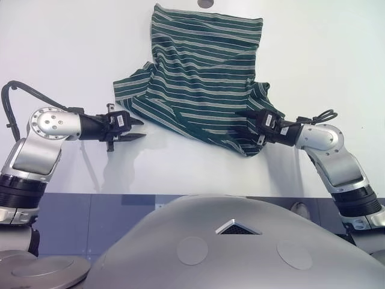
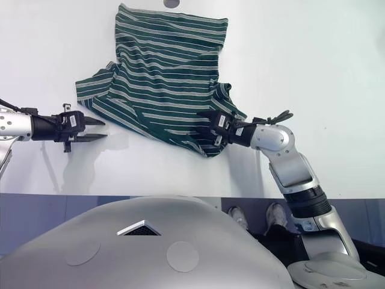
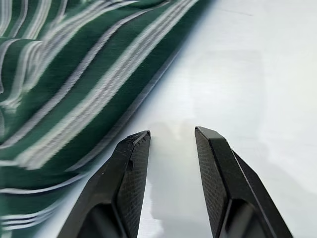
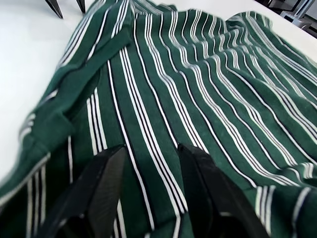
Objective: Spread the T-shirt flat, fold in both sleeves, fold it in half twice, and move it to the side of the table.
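Left claw hangs with its fingers spread over bare white worktop, just beside the near-left edge of the T-shirt. Right claw sits over the shirt's near-right part, its fingers parted on the striped cloth with nothing clamped between them. Dark green with pale stripes, the T-shirt lies bunched and rumpled toward the far middle of the worktop, one sleeve sticking out to the left.

T-shirt: dark green, thin white stripes in bunches of two-three, black pinlines mixed in. Table: plain white all over. Left gripper, right gripper: both black, fine crosshatch on left one's finger pads.
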`<action>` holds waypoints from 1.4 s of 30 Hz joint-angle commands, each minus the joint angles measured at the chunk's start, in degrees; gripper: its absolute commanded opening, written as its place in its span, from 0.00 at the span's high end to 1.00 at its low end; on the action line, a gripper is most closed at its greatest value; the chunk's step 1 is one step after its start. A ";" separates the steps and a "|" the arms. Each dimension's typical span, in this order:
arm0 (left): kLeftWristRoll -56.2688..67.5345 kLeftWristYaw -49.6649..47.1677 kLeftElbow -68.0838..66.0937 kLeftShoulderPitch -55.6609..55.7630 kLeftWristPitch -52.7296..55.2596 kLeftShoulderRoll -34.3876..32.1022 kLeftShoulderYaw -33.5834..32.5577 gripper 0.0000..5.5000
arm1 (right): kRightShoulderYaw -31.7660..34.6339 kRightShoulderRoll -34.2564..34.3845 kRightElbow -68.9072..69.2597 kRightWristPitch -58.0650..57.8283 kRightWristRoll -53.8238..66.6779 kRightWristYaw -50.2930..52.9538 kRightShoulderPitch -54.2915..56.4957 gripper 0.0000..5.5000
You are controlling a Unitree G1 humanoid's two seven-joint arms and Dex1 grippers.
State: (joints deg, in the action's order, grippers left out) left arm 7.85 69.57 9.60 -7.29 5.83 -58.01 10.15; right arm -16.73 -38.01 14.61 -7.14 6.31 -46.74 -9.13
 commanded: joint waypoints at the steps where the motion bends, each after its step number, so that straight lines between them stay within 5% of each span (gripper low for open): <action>1: 6.71 5.23 3.70 -2.35 2.85 -2.30 -2.32 0.70 | -0.94 -1.58 -0.48 1.41 -3.52 0.04 -1.39 0.64; 5: 28.74 -3.31 7.97 11.46 19.32 7.65 -11.31 0.70 | -2.04 -1.76 -1.52 4.03 -6.40 0.34 -2.98 0.64; 11: -1.12 -16.02 -4.61 19.47 5.07 11.88 3.43 0.70 | -2.81 -1.41 -2.12 4.79 -7.00 0.45 -2.79 0.64; 17: -11.41 -9.72 -12.32 20.59 -5.25 10.34 11.55 0.70 | -3.69 -1.36 -2.22 5.01 -7.59 0.25 -2.49 0.64; 28: 0.26 9.19 -6.32 16.71 0.38 4.70 8.68 0.70 | -4.15 -1.49 -3.26 5.46 -10.07 1.05 -2.27 0.64; 35: 3.90 18.07 2.81 3.01 0.86 -4.71 8.99 0.70 | -3.35 -2.71 -4.04 6.10 -9.64 0.36 -1.86 0.64; 42: 15.77 16.81 12.12 -2.79 9.76 -5.99 2.49 0.70 | -1.87 -12.64 -1.98 9.01 -8.96 -7.47 -5.06 0.64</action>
State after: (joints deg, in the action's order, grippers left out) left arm 17.37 88.15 18.40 -10.71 10.73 -63.84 16.99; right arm -18.20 -44.65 13.35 3.14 -0.30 -49.76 -10.23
